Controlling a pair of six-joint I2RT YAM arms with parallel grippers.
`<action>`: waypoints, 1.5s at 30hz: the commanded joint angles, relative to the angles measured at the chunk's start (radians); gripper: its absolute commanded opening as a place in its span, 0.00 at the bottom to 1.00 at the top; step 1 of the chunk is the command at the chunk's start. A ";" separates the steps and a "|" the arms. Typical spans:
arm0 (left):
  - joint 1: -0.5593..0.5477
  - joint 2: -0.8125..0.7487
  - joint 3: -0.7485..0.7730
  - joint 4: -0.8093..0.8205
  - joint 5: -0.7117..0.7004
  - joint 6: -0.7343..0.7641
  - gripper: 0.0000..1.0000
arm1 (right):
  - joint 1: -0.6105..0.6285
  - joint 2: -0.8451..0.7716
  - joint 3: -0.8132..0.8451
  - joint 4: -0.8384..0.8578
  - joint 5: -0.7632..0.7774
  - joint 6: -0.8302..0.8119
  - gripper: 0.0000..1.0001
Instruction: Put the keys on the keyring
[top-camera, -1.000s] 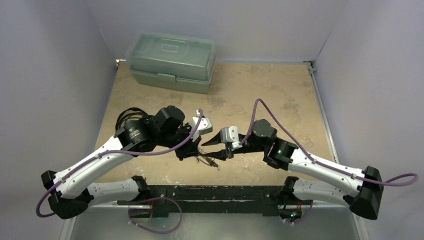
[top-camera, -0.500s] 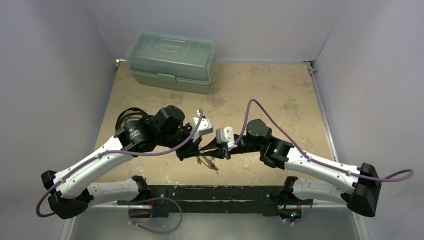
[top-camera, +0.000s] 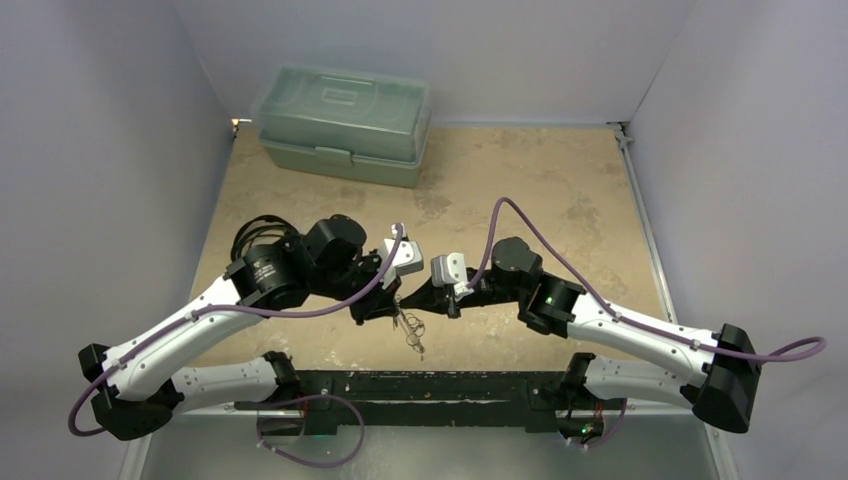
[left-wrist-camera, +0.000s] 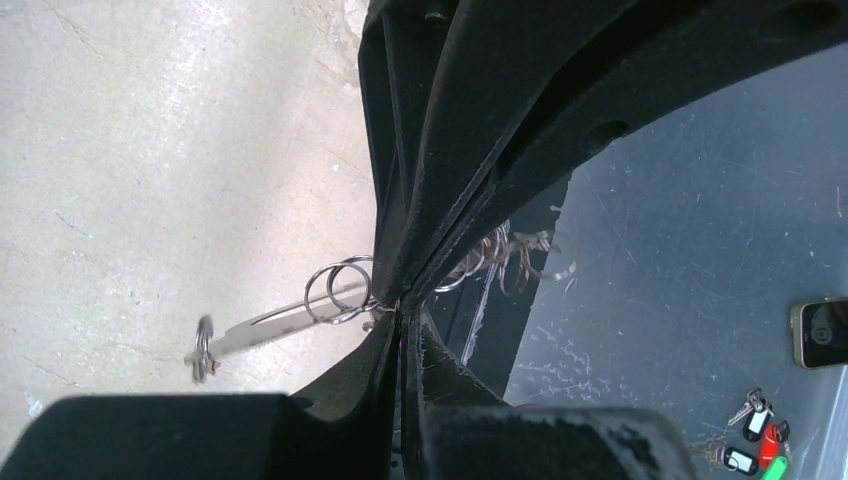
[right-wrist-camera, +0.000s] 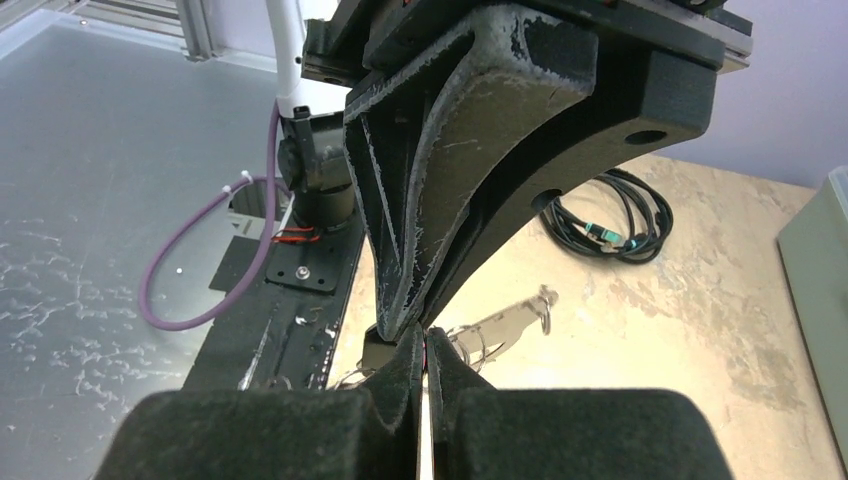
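Observation:
The keyring (left-wrist-camera: 262, 328) is a pale silver oval loop hanging well above the table, with small metal rings (left-wrist-camera: 335, 290) clustered on it. My left gripper (left-wrist-camera: 400, 318) is shut, and a thin ring wire is pinched at its tips. My right gripper (right-wrist-camera: 425, 338) is also shut, tip to tip against the left fingers (right-wrist-camera: 450, 180). Whether it pinches a ring is hidden. From above, both grippers (top-camera: 398, 298) (top-camera: 408, 299) meet over the dangling keyring (top-camera: 410, 330). The loop (right-wrist-camera: 510, 315) shows behind my right tips. I cannot pick out the keys among the rings.
A green lidded box (top-camera: 345, 125) stands at the back left. A black coiled cable (right-wrist-camera: 600, 215) lies on the table behind the left arm. The black base rail (top-camera: 420, 385) runs along the near edge. A bunch of tagged keys (left-wrist-camera: 752, 432) and a phone (left-wrist-camera: 825, 332) lie on the grey floor.
My right gripper moved only slightly, and closed from partly open to shut. The keyring swung to hang straighter down. The left arm barely moved.

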 joint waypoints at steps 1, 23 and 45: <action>-0.005 -0.037 -0.006 0.067 0.037 0.003 0.00 | 0.003 0.003 0.036 0.018 -0.027 0.000 0.00; -0.004 -0.440 -0.269 0.444 -0.079 0.005 0.39 | 0.002 -0.150 -0.062 0.164 0.092 0.047 0.00; -0.003 -0.592 -0.612 0.857 0.123 0.189 0.38 | 0.003 -0.207 -0.077 0.164 0.044 0.047 0.00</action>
